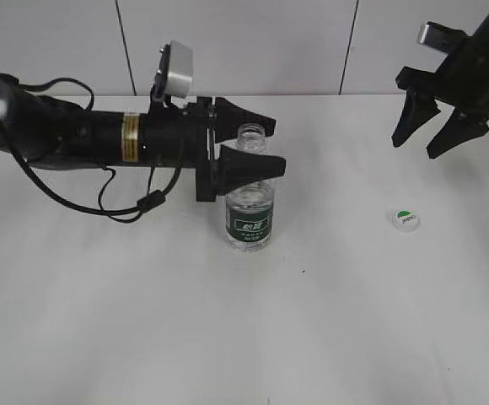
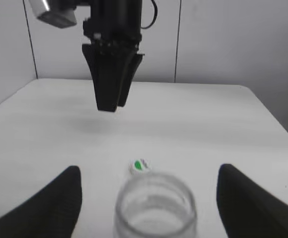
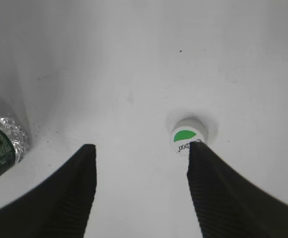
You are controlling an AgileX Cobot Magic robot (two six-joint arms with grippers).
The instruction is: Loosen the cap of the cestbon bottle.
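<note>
Fingers of the left gripper [image 1: 260, 145] are spread apart around the neck of the bottle [image 1: 249, 202], one finger behind and one in front as seen in the exterior view; a gap on both sides is shown in the left wrist view, so nothing is clamped. Fingers of the right gripper [image 1: 430, 133] are also apart, held in the air above the bench [image 1: 244, 321] at the far right, with nothing between them.

The bottle is stood upright near the middle of the bench, its mouth open, with the dark green label band low on the body. In the left wrist view the open mouth of the bottle [image 2: 155, 203] is seen between the two fingers [image 2: 49, 206].

The cap [image 1: 405, 220] is off the bottle and lies flat on the bench, well apart from it to the right, green mark up. In the right wrist view the cap [image 3: 188, 136] is seen below, just beside the tip of one finger [image 3: 218, 193] in the picture, and the bottle [image 3: 2, 144] is at the left edge. From the left wrist view the cap [image 2: 141, 166] is seen beyond the bottle, under the right gripper [image 2: 109, 106].
</note>
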